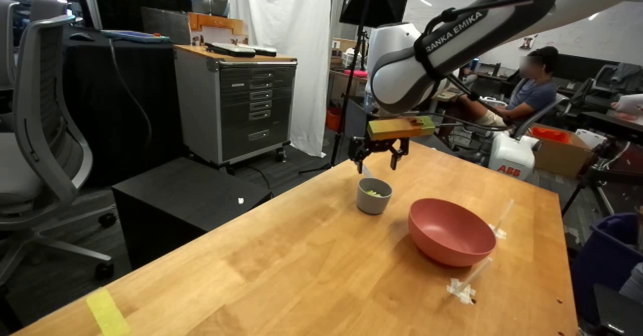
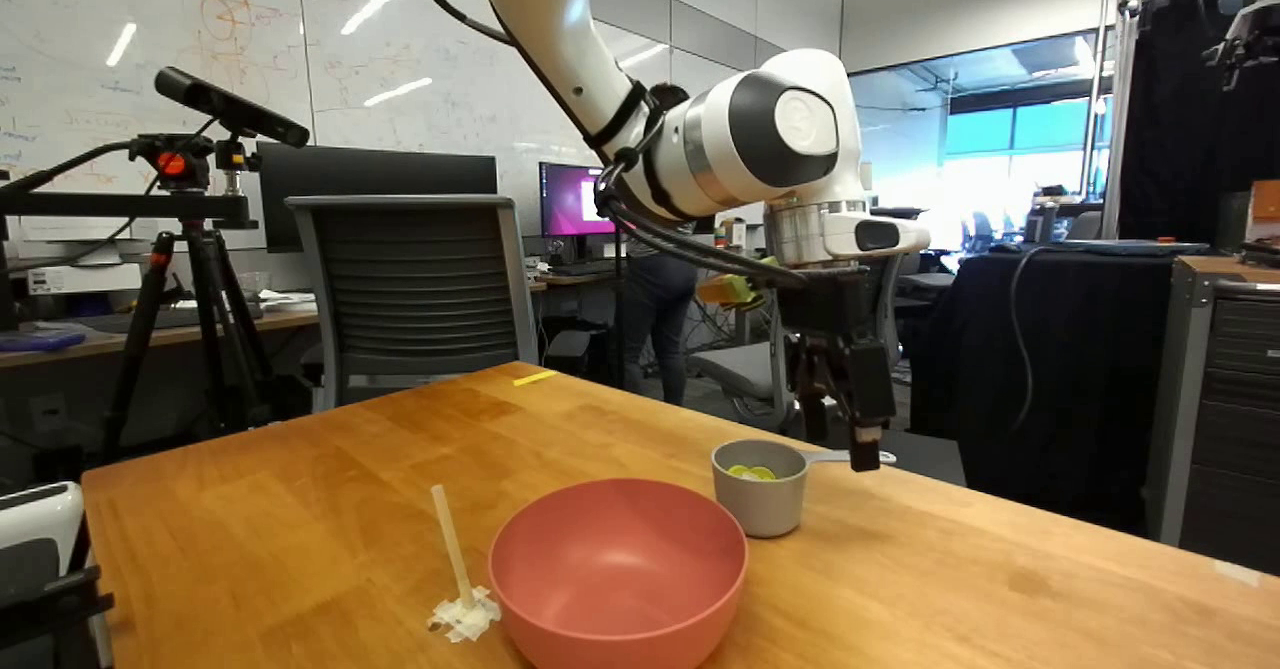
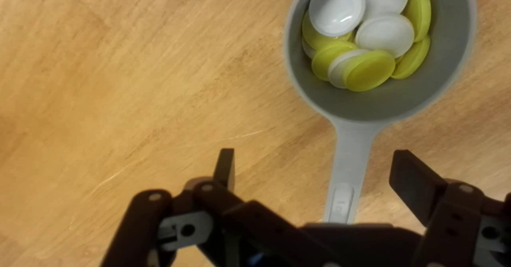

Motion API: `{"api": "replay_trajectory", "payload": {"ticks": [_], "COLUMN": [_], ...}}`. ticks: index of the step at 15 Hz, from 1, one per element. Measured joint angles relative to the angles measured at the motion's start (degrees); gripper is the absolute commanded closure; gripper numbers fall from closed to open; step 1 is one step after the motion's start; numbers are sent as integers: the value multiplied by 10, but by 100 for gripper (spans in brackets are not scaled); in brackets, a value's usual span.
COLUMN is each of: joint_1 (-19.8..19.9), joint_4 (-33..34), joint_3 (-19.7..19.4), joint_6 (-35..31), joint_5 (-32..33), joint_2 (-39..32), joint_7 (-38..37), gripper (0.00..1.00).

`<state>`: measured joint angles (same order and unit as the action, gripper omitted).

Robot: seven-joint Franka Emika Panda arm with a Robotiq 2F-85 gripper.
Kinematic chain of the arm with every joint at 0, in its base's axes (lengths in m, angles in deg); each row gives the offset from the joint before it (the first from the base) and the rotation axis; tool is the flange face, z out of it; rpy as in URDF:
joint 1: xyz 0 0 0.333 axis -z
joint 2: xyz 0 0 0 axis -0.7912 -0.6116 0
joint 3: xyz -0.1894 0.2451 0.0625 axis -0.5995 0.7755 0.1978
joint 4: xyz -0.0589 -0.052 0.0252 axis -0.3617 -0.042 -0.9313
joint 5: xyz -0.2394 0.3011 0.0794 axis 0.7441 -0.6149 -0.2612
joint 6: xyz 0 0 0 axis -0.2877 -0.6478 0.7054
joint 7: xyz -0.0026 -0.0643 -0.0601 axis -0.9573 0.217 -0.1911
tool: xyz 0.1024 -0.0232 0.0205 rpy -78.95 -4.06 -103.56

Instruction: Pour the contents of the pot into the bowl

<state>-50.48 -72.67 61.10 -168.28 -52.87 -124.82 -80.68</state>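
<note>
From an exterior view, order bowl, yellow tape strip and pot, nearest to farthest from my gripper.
1. Pot: below the gripper in the image.
2. Bowl: image right of the pot.
3. Yellow tape strip: image lower left.

The grey pot (image 2: 760,506) stood upright on the worktop (image 1: 301,260) near the tool (image 3: 314,163), its handle (image 3: 352,163) showing between the fingertips (image 3: 413,185) in the wrist view. Yellow and white discs (image 3: 369,71) lay heaped inside. The wide red bowl (image 1: 451,235) stood farther from the tool.
</note>
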Motion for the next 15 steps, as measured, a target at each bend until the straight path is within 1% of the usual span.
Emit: {"api": "replay_trajectory", "payload": {"ticks": [3,5,6,7,10,15], "joint_1": [0,0,0,0,0,0], "joint_4": [4,6,7,7,9,27], "joint_3": [0,0,0,0,0,0], "joint_6": [0,0,0,0,-1,-8], "joint_5": [0,0,0,0,0,-1], "joint_2": [-1,-1,-1,-2,-5,-23], "joint_7": [0,0,0,-1,-1,-5], "gripper": [0,9,11,7,0,0]}}
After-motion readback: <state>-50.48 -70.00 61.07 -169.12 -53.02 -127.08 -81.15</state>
